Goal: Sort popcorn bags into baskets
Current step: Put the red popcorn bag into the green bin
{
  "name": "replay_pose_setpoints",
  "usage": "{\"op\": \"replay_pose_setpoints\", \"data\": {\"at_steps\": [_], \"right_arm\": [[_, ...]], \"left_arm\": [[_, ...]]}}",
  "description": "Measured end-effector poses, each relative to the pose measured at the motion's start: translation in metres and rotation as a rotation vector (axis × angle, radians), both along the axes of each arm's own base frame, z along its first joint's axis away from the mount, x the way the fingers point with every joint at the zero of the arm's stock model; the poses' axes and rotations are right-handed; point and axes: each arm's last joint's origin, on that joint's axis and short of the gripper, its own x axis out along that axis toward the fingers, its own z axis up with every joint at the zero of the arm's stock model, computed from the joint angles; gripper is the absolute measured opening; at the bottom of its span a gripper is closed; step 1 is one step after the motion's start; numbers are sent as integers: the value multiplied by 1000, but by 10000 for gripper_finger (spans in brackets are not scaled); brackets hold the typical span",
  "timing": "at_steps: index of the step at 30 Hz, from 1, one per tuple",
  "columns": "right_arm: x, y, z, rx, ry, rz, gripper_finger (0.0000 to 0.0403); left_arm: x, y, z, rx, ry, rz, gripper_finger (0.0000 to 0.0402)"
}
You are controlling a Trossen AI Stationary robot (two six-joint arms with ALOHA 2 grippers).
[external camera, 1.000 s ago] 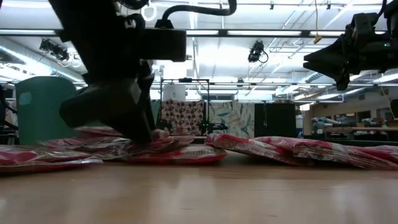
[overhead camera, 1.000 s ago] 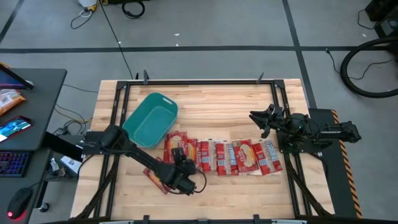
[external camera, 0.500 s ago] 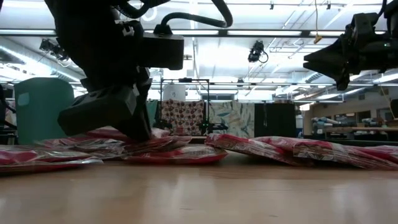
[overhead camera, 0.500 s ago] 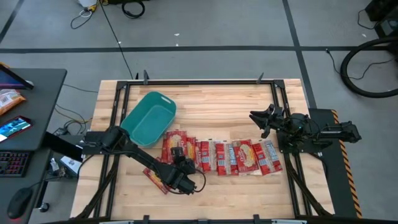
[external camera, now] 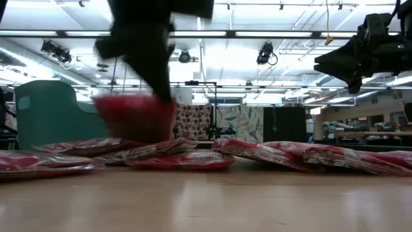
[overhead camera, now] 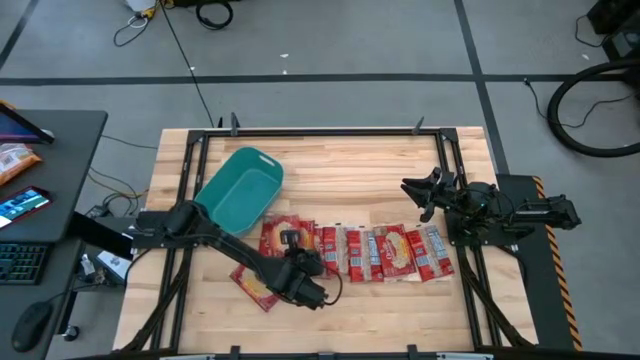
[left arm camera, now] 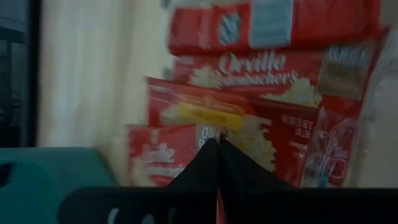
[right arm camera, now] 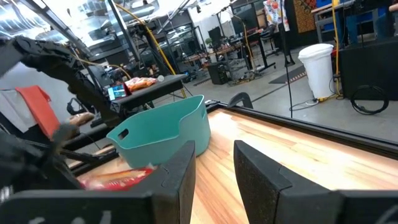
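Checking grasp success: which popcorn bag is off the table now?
The bag pinched in the shut left gripper, hanging clear above the pile; every other bag lies flat on the table.

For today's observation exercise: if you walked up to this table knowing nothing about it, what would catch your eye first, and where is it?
The eye goes first to the left gripper, shut on a red popcorn bag and holding it in the air above the row of popcorn bags lying across the table's middle. Next comes the teal basket, empty, just behind the row's left end. The right gripper waits open above the table's right side.
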Motion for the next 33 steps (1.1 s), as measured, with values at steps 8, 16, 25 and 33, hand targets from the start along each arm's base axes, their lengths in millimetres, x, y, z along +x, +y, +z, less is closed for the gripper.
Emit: {"op": "replay_pose_setpoints", "data": {"at_steps": [8, 16, 25, 33], "right_arm": [[0, 0, 0, 0, 0, 0, 115], [0, 0, 0, 0, -1, 1, 115], [0, 0, 0, 0, 1, 0, 115], [0, 0, 0, 0, 0, 1, 115]], "left_arm": [[-6, 9, 58, 48, 62, 72, 2], [-14, 16, 94, 42, -4, 55, 1], [-38, 33, 139, 57, -125, 41, 1], [-61, 63, 179, 90, -176, 3, 1]]}}
